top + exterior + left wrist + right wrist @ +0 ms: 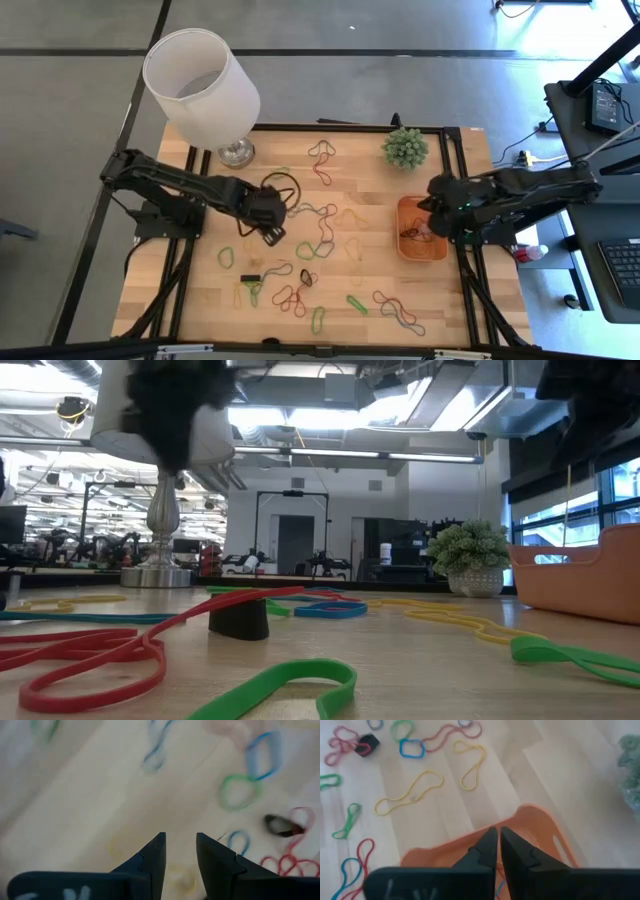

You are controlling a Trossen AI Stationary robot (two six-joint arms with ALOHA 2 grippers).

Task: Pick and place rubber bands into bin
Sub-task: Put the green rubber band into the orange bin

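Observation:
Rubber bands in red, green, yellow, blue and dark colours lie flat across the wooden table (330, 300), among them a red one (320, 155) and a green one (318, 320). My left gripper (270, 215) hangs open above the bands at the table's middle left (179, 842), with a faint yellow band (175, 875) below its fingers. The orange bin (420, 245) sits on the table's right side with a few bands (412, 235) inside. My right gripper (428, 205) is shut above the bin's far-left rim (496, 834), with nothing between its fingers.
A white-shaded lamp (205, 85) stands at the far left corner on its metal base (155, 575). A small potted plant (405, 148) sits beyond the bin. A small black block (250, 277) lies among the near bands. More bands crowd the near edge (90, 655).

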